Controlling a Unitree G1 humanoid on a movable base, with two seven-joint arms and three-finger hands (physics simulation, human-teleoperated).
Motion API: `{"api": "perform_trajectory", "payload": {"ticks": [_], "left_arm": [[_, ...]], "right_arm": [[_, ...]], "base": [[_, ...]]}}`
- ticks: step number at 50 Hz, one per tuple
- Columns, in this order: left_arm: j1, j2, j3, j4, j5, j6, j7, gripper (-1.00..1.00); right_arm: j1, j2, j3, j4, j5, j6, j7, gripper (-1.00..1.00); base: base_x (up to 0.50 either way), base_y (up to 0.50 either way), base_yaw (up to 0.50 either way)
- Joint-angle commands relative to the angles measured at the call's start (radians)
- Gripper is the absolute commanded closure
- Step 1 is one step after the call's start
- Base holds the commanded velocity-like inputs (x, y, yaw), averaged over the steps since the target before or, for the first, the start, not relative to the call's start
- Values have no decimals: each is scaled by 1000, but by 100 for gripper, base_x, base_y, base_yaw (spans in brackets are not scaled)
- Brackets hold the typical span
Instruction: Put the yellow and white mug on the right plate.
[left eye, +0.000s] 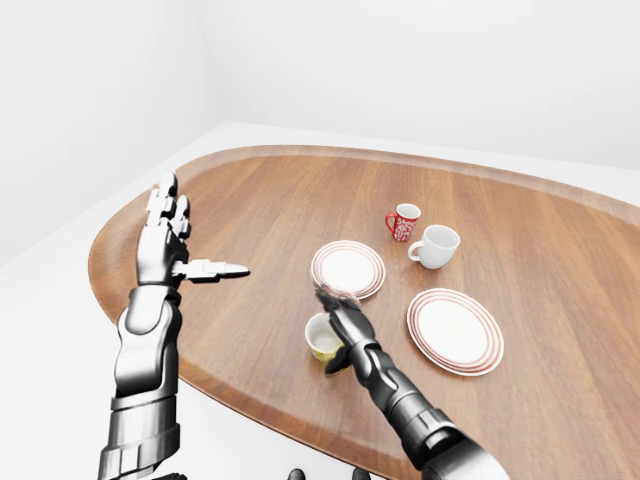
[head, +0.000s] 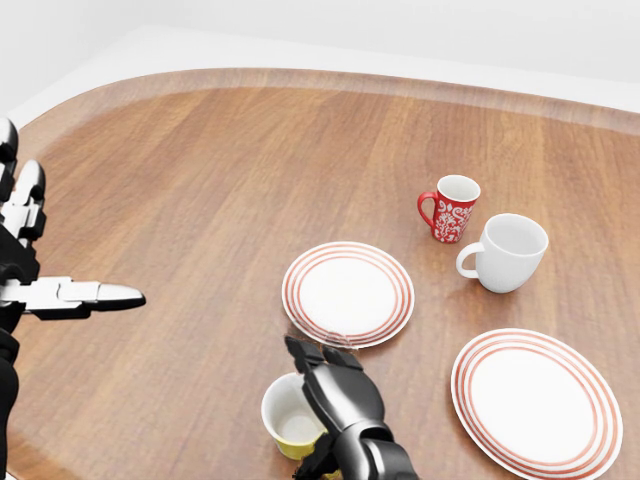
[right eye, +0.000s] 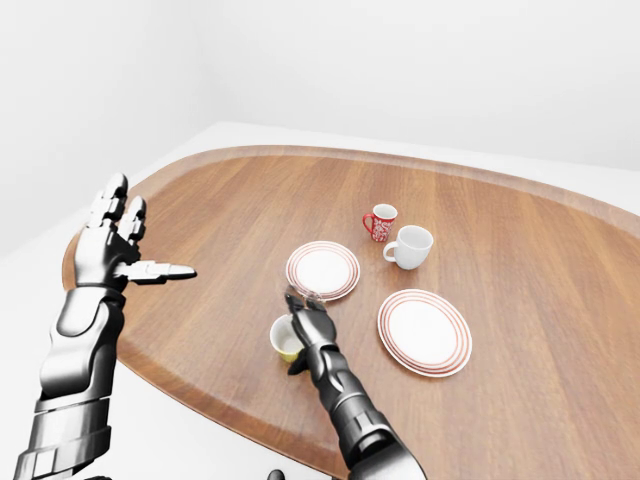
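Red mug beside white mug, left plate.

A: What stands near the right plate?
B: A white mug and red mug above it in the head view; another plate up-left. The yellow and white mug stands to the left, at the right hand.

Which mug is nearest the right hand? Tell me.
The yellow and white mug, right beside the right hand; the red mug and white mug stand far beyond.
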Motion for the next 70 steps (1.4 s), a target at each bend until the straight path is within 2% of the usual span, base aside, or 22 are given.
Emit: {"api": "perform_trajectory", "payload": {"ticks": [1, 21, 29, 34, 38, 43, 51, 56, 63, 70], "left_arm": [[2, -2, -1, -3, 2, 0, 0, -100], [-1, 1, 1, -3, -1, 0, 0, -100], [-2, 2, 2, 1, -3, 0, 1, -100], [-3, 3, 3, 2, -4, 0, 2, -100], [-2, 3, 3, -3, -4, 0, 2, -100], [-2, 3, 5, -2, -6, 0, 1, -100], [-4, 3, 4, 5, -5, 0, 1, -100], [-3, 3, 2, 4, -3, 0, 3, -100], [-5, 5, 5, 3, -5, 0, 2, -100], [-7, 6, 4, 9, -6, 0, 3, -100]], "right_arm": [[1, -1, 1, 8, 0, 0, -4, 100], [21, -1, 3, -43, 1, 0, 15, 100], [47, -12, -1, -151, 8, 0, 76, 100], [57, -21, -3, -205, 7, 33, 107, 100], [63, -35, -13, -273, 10, 73, 151, 100], [67, -49, -24, -330, 24, 99, 193, 100], [76, -64, -33, -385, 36, 121, 226, 100], [83, -79, -45, -445, 45, 147, 261, 100], [83, -97, -62, -458, 66, 151, 270, 100], [67, -126, -97, -490, 105, 174, 295, 100]], "base": [[0, 0, 0], [0, 0, 0], [0, 0, 0], [0, 0, 0], [0, 0, 0], [0, 0, 0], [0, 0, 0], [0, 0, 0], [0, 0, 0], [0, 0, 0]]}}
